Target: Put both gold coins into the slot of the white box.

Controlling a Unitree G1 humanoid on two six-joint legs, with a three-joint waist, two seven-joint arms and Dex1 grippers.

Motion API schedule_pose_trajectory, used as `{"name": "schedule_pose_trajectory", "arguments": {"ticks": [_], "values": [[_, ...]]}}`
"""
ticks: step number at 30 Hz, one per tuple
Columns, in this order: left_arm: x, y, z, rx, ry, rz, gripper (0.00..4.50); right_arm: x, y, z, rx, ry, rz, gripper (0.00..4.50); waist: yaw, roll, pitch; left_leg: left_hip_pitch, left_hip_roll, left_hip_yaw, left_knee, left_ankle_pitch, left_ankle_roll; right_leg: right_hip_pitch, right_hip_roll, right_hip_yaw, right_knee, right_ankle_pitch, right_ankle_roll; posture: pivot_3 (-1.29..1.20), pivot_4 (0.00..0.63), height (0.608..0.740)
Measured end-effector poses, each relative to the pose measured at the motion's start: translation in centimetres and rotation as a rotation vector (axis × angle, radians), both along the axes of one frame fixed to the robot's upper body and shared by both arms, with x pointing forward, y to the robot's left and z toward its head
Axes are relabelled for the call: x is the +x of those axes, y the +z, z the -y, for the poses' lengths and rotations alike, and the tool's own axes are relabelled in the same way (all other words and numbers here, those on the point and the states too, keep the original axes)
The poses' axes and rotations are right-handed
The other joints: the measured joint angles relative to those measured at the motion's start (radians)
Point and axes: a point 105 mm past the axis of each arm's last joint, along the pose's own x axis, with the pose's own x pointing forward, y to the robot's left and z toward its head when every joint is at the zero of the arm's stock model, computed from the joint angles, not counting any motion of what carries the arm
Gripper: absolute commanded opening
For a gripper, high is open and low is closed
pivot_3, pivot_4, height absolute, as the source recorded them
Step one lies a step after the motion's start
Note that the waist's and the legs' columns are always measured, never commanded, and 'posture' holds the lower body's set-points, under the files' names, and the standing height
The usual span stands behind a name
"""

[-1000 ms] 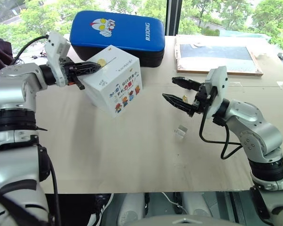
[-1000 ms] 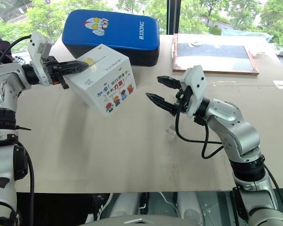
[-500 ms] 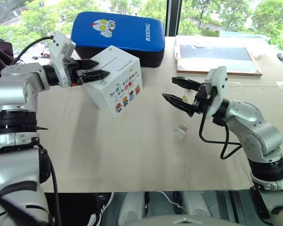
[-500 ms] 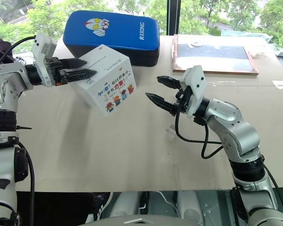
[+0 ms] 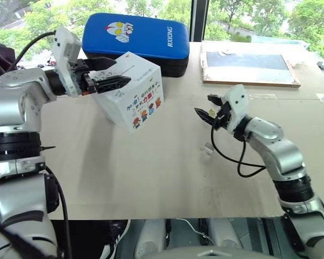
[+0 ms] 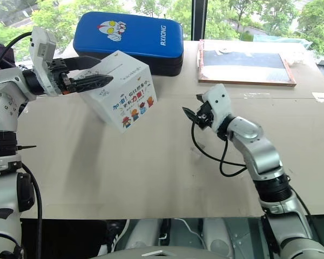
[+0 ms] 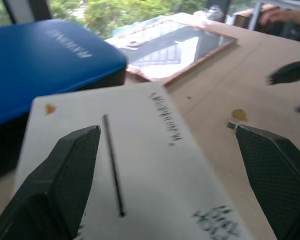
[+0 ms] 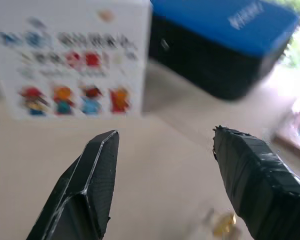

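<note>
So compared to a second ago, we're seeing the left fingers (image 5: 109,74) going from pinched on a gold coin over the white box (image 5: 130,90) to spread wide apart, hovering above the box's top face with nothing between them. That coin isn't on the box top anymore, and we can't tell for sure where it went. The slot (image 7: 113,170) is sitting right between the two left fingers in the left wrist view. The box itself is staying tilted on the desk (image 5: 151,172), same spot, just in front of the blue cushion (image 5: 136,40).

The right fingers (image 5: 208,107) are dropping lower and away from the box, parted about as before and holding nothing. The remaining gold coin (image 8: 223,223) is lying on the desk right below them, near the right-hand finger. A clear plastic cube (image 5: 207,149) is sitting nearby.
</note>
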Motion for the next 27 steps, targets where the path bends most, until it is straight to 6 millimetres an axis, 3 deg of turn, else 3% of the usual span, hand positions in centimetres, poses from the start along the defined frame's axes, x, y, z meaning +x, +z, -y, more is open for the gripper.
{"name": "schedule_pose_trajectory", "arguments": {"ticks": [4,6,9,13,16,21,27], "values": [[-3.1,1.4,2.4,0.053,-0.157,0.034,4.4,1.8,-1.7,0.3,-0.015,-0.126,-0.034,3.24,-0.003,0.0,0.0,0.0,0.0,0.001,0.0,0.001,-0.002,0.0,0.0,0.001,0.0,0.0,0.0,0.0,0.15,0.74],[-4.4,1.1,3.2,0.106,-0.201,0.029,4.4,2.3,-2.5,0.4,-0.012,-0.167,-0.058,3.24,-0.005,0.0,0.0,0.001,0.0,0.001,-0.001,0.001,-0.002,0.0,0.0,0.002,0.0,0.0,0.0,0.0,0.15,0.74],[-5.4,-0.7,4.2,0.162,-0.234,-0.03,4.4,2.8,-3.7,0.4,-0.006,-0.211,-0.098,3.24,-0.004,0.0,0.0,0.001,0.0,0.0,-0.001,0.0,0.0,0.0,0.0,0.002,0.0,0.0,0.0,0.0,0.15,0.74],[-5.2,-4.7,3.3,0.315,-0.119,-0.143,4.4,3.4,-4.5,0.8,0.029,-0.281,-0.136,3.24,-0.004,0.0,0.0,0.002,0.0,0.001,-0.001,-0.001,0.002,0.0,0.001,0.002,0.002,0.0,0.0,0.0,0.15,0.74],[-5.2,-5.9,3.1,0.368,-0.085,-0.175,4.5,3.7,-4.6,1.4,0.037,-0.316,-0.144,2.45,-0.003,0.0,0.0,0.001,0.0,0.001,-0.001,-0.001,0.002,0.0,0.001,0.002,0.001,0.0,0.0,0.0,0.15,0.74],[-5.3,-5.9,3.4,0.39,-0.073,-0.159,4.5,3.8,-4.6,1.6,0.05,-0.33,-0.151,0.21,-0.002,0.0,0.0,0.001,0.0,0.001,-0.001,-0.001,0.002,0.0,0.001,0.002,0.001,0.0,0.0,0.0,0.15,0.74],[-5.2,-5.6,3.7,0.377,-0.072,-0.155,4.5,3.8,-4.5,1.7,0.058,-0.336,-0.152,0.1,-0.002,0.0,0.0,0.001,0.0,0.001,-0.001,-0.001,0.002,0.0,0.001,0.002,0.001,0.0,0.0,0.0,0.15,0.74]]}}
